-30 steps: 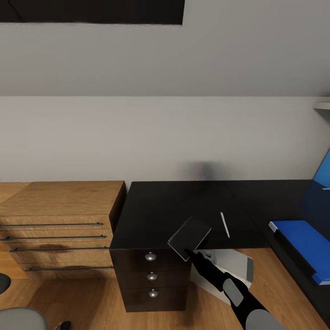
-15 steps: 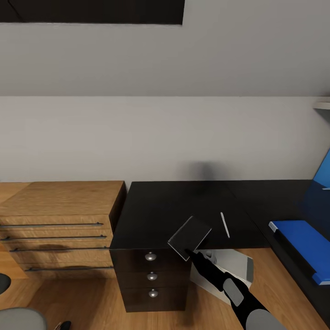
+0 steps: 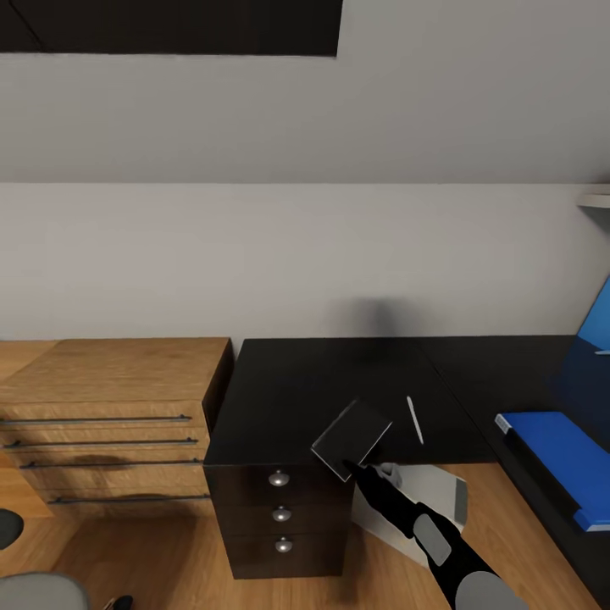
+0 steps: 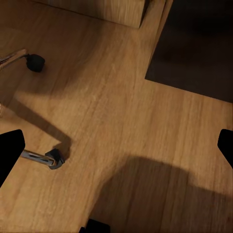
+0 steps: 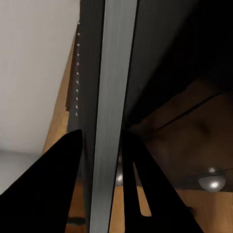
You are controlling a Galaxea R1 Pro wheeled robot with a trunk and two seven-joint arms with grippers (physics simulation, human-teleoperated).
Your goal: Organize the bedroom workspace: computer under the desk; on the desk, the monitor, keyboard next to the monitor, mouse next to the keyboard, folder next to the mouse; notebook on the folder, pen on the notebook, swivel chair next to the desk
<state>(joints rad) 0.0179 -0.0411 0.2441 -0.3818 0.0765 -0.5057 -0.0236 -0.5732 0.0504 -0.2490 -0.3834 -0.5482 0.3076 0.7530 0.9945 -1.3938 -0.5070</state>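
My right gripper [image 3: 348,465] is shut on the notebook [image 3: 351,438], a thin pad held tilted above the front edge of the black desk [image 3: 288,381]. In the right wrist view the notebook [image 5: 109,111] shows edge-on between the two black fingers [image 5: 56,194]. The white pen [image 3: 415,418] lies on the desk just right of the notebook. The blue folder [image 3: 555,457] lies flat on the desk's right wing. The pale computer [image 3: 428,500] stands on the floor under the desk. My left gripper [image 4: 116,145] is open over the wooden floor, nothing between its fingers.
A light wooden drawer chest [image 3: 110,415] stands against the desk's left side. Three desk drawers with silver knobs [image 3: 280,513] face me. Grey parts of the swivel chair [image 3: 34,590] show at the lower left, its casters [image 4: 53,158] below my left gripper. A blue panel [image 3: 598,326] rises at far right.
The whole head picture has slid down a little, so the camera moved. The right gripper still holds the notebook in the same place over the desk edge.
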